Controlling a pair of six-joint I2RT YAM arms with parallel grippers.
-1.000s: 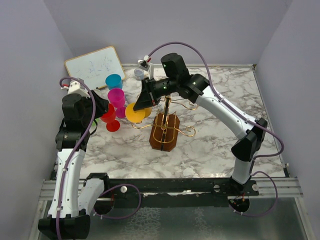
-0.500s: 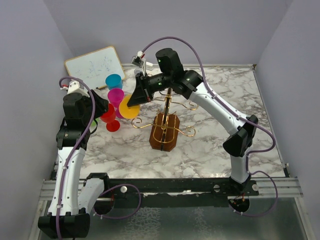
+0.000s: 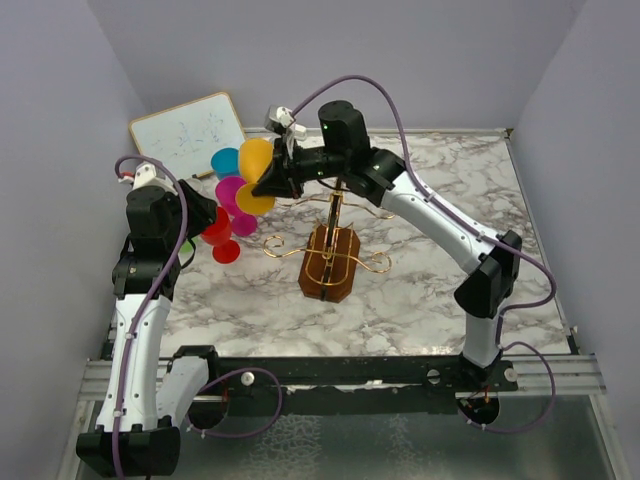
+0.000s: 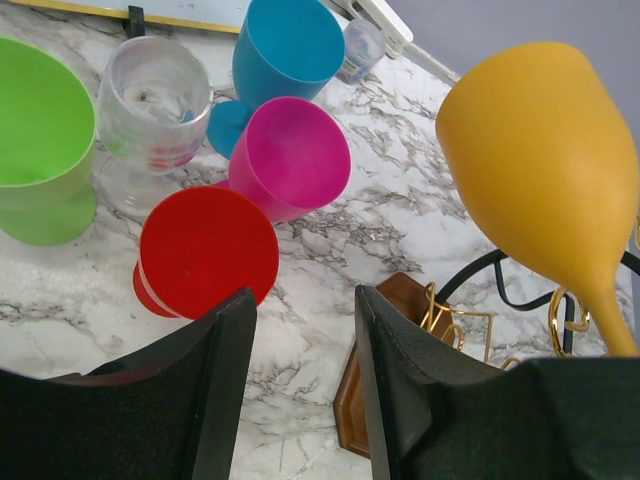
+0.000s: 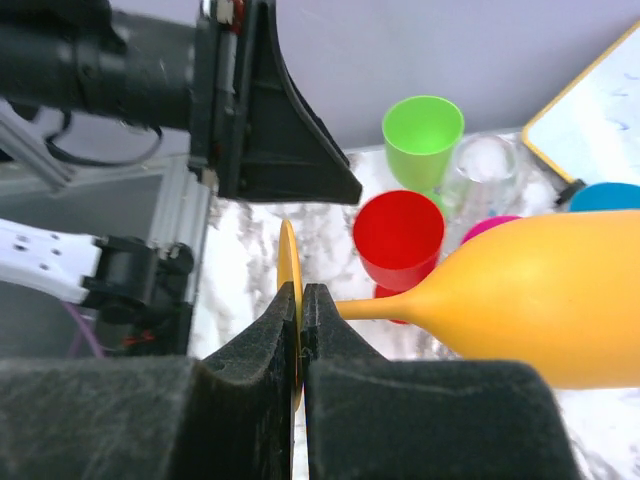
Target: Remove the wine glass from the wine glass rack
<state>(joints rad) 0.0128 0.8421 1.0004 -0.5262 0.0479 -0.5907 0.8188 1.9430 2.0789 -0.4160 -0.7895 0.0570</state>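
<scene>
— Took the marble table (image 3: 440,290) first: found bare on the right half and along the near edge, crowded only at the back left, beside the whiteboard (image 3: 188,128) and the walls
— And the wine glass rack (image 3: 330,262)?
— Stood upright mid-table on its dark base. Made out no glass on the gold hooks from above
— So reckoned the lift-off as good as done?
— Reckoned so. Found the right gripper (image 5: 300,300) with jaws pinched together on the foot of the yellow wine glass (image 5: 520,300). Carried on its side in the air, back-left of the rack and apart from it, bowl pointing away from the gripper
— Next move?
— Called for turning the glass upright, then lowering onto bare marble, foot flat before letting go. Gripped by the thin foot alone, so judged liable to pivot
— Left gripper (image 4: 305,310)?
— Hung with jaws apart, holding nothing, just over the red cup (image 4: 208,250)
— Tight spots?
— Noted the magenta cup (image 4: 290,158), blue cup (image 4: 285,45), green cup (image 4: 40,150) and clear glass (image 4: 150,105) bunched below and beside the bowl. Judged safer to swing right, toward the open marble
</scene>
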